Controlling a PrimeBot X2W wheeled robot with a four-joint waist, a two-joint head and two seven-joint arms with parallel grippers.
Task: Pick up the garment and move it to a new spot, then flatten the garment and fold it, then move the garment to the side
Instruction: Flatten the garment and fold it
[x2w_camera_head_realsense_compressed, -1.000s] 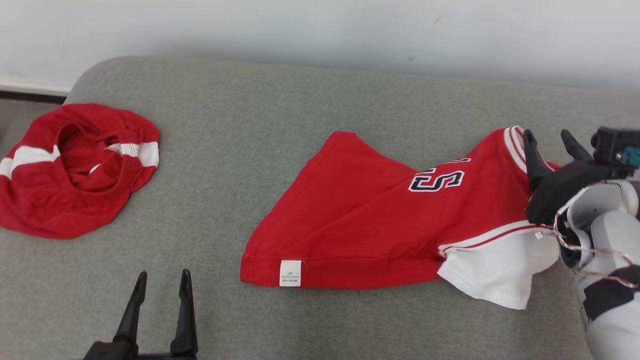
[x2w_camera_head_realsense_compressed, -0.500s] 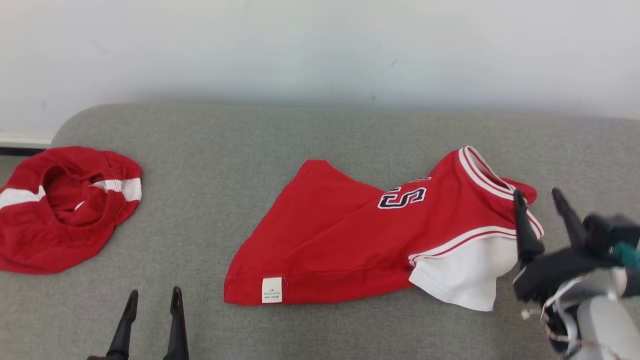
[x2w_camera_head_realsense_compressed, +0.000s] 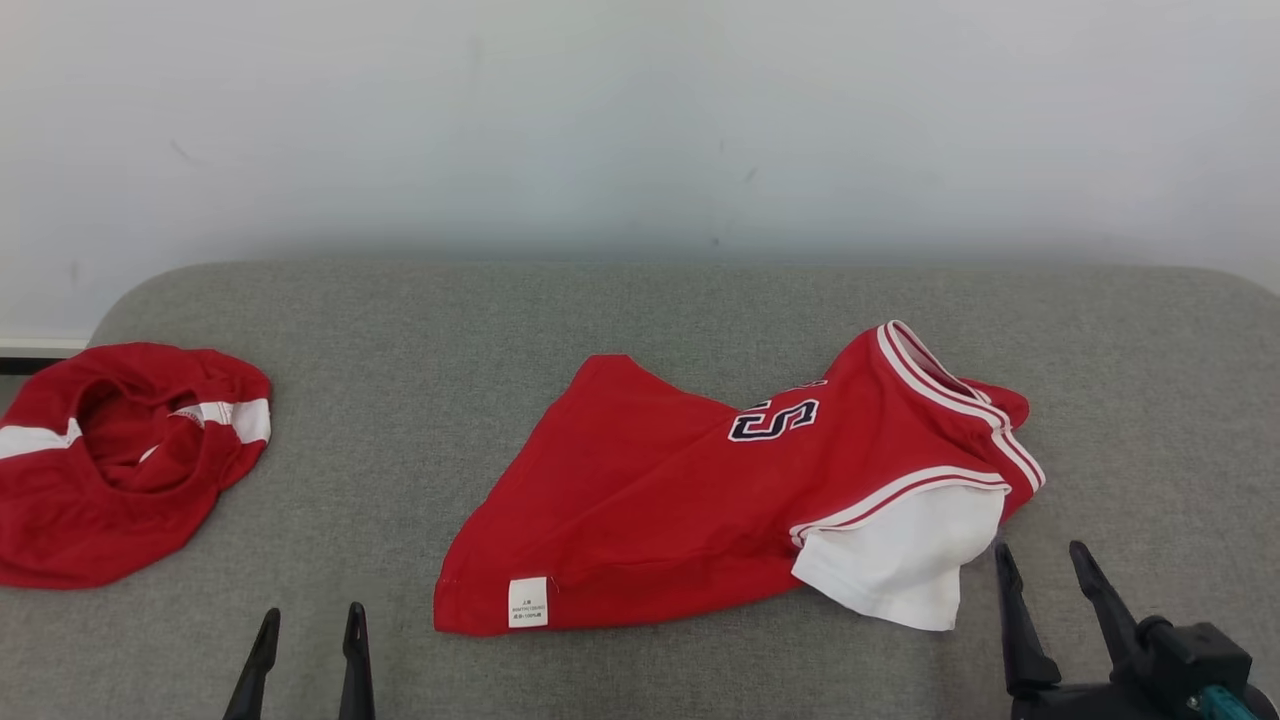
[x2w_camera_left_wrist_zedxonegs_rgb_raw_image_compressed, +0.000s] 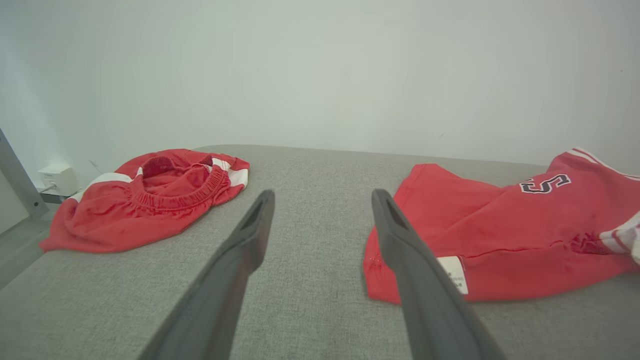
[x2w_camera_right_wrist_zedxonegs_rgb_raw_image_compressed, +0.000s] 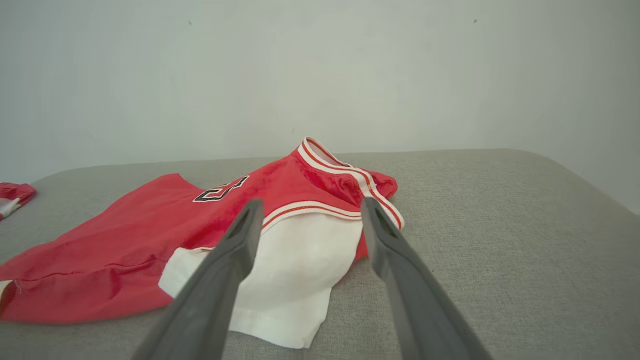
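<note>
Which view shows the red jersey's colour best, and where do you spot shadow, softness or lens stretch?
Head view: even light, no glare; jersey saturated and crisp, dim shadow band on the wall above the grey cushion. Left wrist view: washed, paler reds; the left gripper looms stretched. Right wrist view: the right gripper looks soft close up, the jersey sharper.

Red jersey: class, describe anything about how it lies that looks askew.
The red jersey lies crooked and rumpled on the grey cushion: its striped collar stands bunched up, and one white sleeve juts out crumpled at the near right.
</note>
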